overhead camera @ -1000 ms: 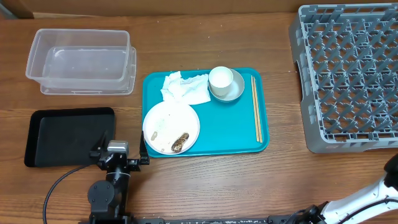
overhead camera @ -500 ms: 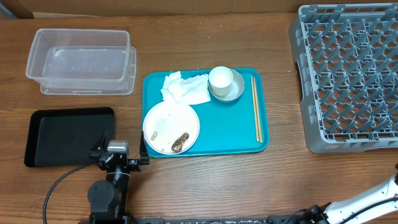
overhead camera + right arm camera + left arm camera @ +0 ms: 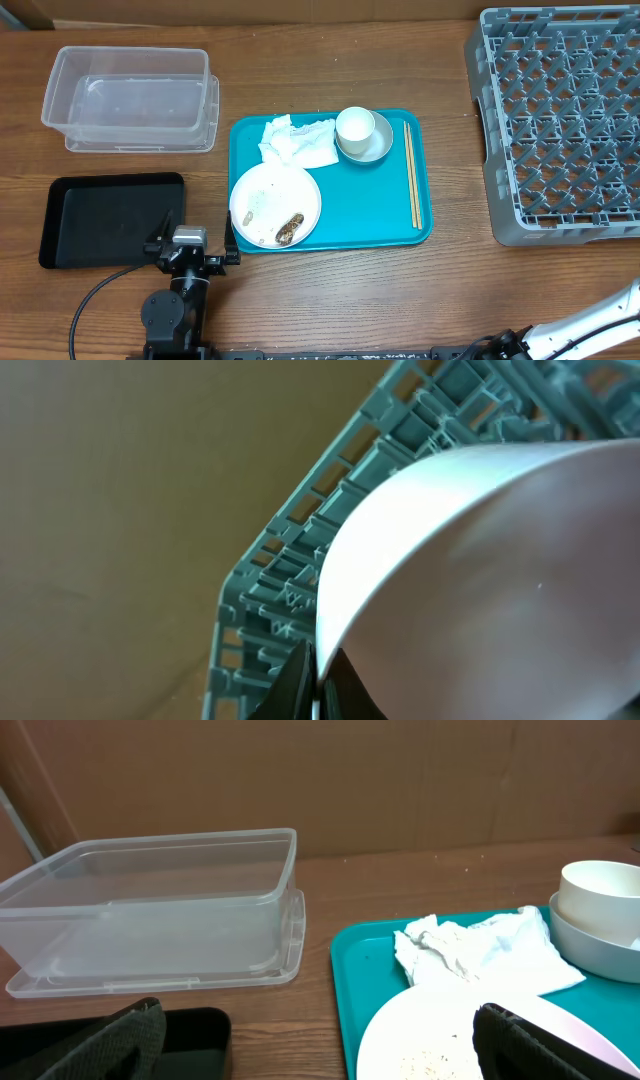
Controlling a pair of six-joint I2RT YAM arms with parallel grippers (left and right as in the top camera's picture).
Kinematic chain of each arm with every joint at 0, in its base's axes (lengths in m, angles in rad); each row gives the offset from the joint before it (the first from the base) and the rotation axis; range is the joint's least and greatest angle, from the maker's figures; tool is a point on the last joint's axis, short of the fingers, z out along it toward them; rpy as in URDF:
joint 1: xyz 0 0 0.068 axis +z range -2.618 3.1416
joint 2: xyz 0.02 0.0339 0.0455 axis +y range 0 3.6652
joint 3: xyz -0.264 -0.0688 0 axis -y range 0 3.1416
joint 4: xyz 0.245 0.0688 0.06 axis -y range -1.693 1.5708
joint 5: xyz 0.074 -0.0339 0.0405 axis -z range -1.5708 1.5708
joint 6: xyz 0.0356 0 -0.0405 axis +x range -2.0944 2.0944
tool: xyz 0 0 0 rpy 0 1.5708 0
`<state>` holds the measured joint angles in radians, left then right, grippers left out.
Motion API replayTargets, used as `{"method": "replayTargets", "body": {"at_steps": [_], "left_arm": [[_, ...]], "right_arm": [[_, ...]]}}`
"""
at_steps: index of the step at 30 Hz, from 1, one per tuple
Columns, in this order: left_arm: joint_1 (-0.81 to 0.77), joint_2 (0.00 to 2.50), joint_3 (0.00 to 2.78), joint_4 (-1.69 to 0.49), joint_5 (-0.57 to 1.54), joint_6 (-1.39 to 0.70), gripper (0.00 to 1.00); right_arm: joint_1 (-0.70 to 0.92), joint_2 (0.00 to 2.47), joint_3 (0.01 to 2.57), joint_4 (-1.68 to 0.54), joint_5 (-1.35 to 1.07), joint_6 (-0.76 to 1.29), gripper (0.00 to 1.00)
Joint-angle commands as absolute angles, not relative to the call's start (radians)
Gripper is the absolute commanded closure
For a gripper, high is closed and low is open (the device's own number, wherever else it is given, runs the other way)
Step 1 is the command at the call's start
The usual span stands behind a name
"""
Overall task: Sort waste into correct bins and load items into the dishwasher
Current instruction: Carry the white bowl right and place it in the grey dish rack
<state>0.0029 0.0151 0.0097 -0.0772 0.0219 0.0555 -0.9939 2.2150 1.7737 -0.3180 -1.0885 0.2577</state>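
We see nothing sorted: tub [image 3: 130, 52], black tray [image 3: 110, 215], rack [image 3: 560, 120] empty; white dish in right hand, the rest on teal tray [image 3: 370, 200]; left hand [image 3: 322, 1038] released, right hand [image 3: 308, 678] clenched.

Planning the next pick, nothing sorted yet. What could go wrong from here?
1. The plate with rice and a brown lump sits right at the left edge of the teal tray. A nudge from the open left claw close beside it could spill food.
2. The chopsticks lie flat near the tray's right rim, likely awkward to pinch.
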Motion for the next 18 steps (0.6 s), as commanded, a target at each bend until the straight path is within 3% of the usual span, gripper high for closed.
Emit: {"method": "replayTargets", "body": {"at_steps": [1, 4, 6, 10, 17, 18], "left_arm": [[0.011, 0.006, 0.005, -0.077, 0.026, 0.065, 0.0], [0.011, 0.006, 0.005, -0.077, 0.026, 0.064, 0.0], [0.011, 0.006, 0.005, -0.077, 0.026, 0.065, 0.0], [0.011, 0.006, 0.005, -0.077, 0.026, 0.064, 0.0], [0.011, 0.006, 0.005, -0.077, 0.026, 0.064, 0.0], [0.011, 0.006, 0.005, -0.077, 0.026, 0.065, 0.0]], "right_arm": [[-1.044, 2.23, 1.773, -0.356, -1.104, 0.334, 0.96], [-1.072, 2.23, 1.773, -0.395, -1.149, 0.334, 0.96], [-1.091, 2.227, 1.774, -0.405, -1.206, 0.335, 0.85], [-1.135, 2.188, 1.776, -0.403, -1.236, 0.385, 0.77], [-1.199, 2.029, 1.776, -0.424, -1.188, 0.44, 0.75], [-1.201, 1.982, 1.776, -0.441, -1.138, 0.447, 0.67]]}}
